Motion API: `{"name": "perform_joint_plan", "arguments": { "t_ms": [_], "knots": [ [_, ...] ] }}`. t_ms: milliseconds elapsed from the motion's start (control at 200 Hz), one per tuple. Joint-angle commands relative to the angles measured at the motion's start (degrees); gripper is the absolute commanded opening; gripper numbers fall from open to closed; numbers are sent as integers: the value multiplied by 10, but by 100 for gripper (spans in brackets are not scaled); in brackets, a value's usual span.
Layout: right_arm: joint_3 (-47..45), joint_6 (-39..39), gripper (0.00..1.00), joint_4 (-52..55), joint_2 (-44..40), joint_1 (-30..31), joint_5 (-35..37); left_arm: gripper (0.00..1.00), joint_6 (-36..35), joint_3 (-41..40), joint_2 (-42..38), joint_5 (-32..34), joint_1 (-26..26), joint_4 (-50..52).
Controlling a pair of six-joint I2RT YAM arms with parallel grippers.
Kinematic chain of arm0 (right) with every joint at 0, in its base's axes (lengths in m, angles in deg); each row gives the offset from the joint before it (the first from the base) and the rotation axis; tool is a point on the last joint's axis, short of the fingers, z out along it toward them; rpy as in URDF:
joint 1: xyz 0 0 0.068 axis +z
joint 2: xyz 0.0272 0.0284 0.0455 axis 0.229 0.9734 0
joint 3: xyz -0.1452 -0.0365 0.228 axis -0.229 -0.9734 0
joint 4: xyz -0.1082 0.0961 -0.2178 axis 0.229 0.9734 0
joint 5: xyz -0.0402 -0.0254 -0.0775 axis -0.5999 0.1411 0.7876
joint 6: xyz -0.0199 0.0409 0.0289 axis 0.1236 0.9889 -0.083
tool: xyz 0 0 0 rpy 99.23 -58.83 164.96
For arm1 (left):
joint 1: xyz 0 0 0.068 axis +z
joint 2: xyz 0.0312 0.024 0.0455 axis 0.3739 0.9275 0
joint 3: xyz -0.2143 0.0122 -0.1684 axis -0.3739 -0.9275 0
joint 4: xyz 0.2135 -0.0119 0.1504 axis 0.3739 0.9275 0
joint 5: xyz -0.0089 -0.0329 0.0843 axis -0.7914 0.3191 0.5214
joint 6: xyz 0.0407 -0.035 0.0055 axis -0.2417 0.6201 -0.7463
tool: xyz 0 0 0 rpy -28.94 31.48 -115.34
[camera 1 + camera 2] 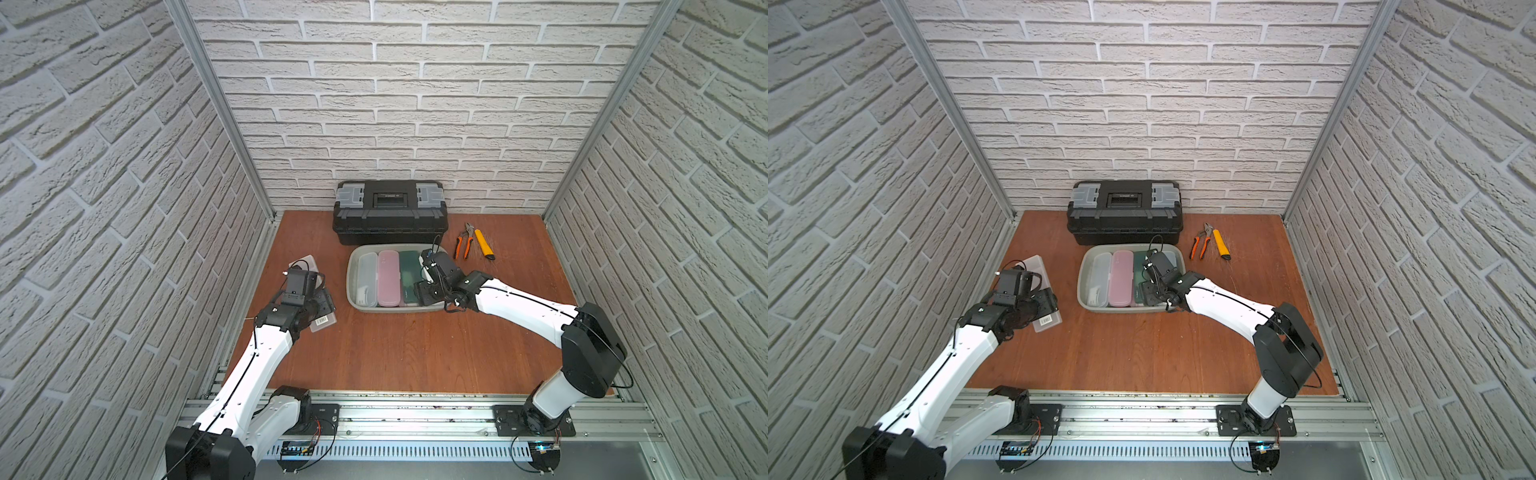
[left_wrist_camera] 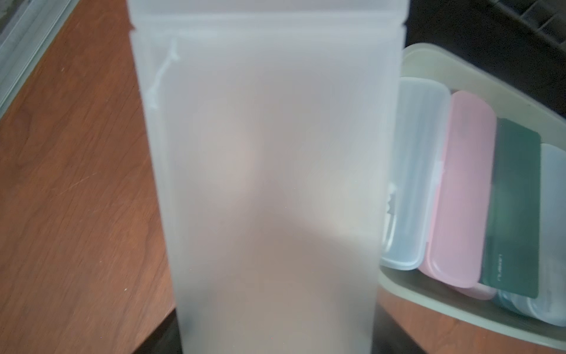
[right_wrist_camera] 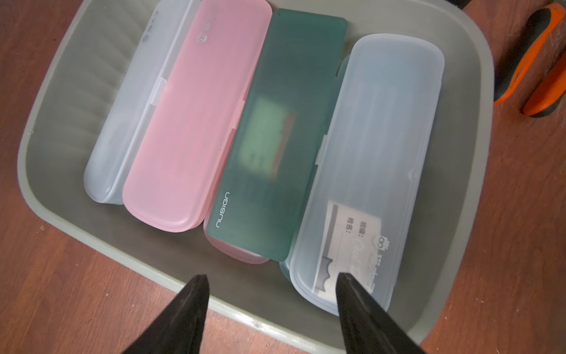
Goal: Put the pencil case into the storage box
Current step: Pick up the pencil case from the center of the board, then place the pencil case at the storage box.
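A frosted clear pencil case (image 1: pixel 325 323) lies left of the storage box, and it fills the middle of the left wrist view (image 2: pixel 269 168). My left gripper (image 1: pixel 320 305) is shut on it, and the case hides the fingers. The grey-green storage box (image 1: pixel 352 266) holds a clear case (image 1: pixel 368 278), a pink case (image 1: pixel 388 278) and a dark green case (image 1: pixel 409 270). A pale blue case (image 3: pixel 382 153) lies in it too. My right gripper (image 3: pixel 271 275) hangs open over the box's near rim (image 3: pixel 92 245), with nothing between its fingers.
A black toolbox (image 1: pixel 390 212) stands against the back wall, right behind the storage box. Orange-handled pliers (image 1: pixel 463 243) and a yellow utility knife (image 1: pixel 484 245) lie at the back right. Brick-patterned walls close in three sides.
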Motion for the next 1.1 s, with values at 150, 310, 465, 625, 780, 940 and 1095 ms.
{"name": "perform_joint_plan", "arguments": {
  "t_ms": [150, 310, 465, 625, 780, 940, 1095],
  "knots": [
    [26, -14, 71, 8, -30, -8, 44, 66, -62, 111, 141, -76, -40, -95],
    [29, -18, 71, 13, -32, -21, 45, 66, -86, 189, 249, -85, -89, -108],
    [27, -19, 71, 16, -34, -29, 47, 65, -91, 246, 339, -110, -117, -112],
    [26, -24, 71, 19, -30, -36, 46, 64, -88, 273, 395, -107, -144, -111],
    [27, -26, 71, 20, -22, -39, 45, 68, -75, 254, 408, -98, -151, -124],
    [26, -27, 71, 20, -16, -40, 44, 74, -76, 246, 412, -97, -153, -122],
    [25, -26, 71, 19, -13, -40, 42, 81, -80, 246, 406, -85, -159, -109]
  ]
}}
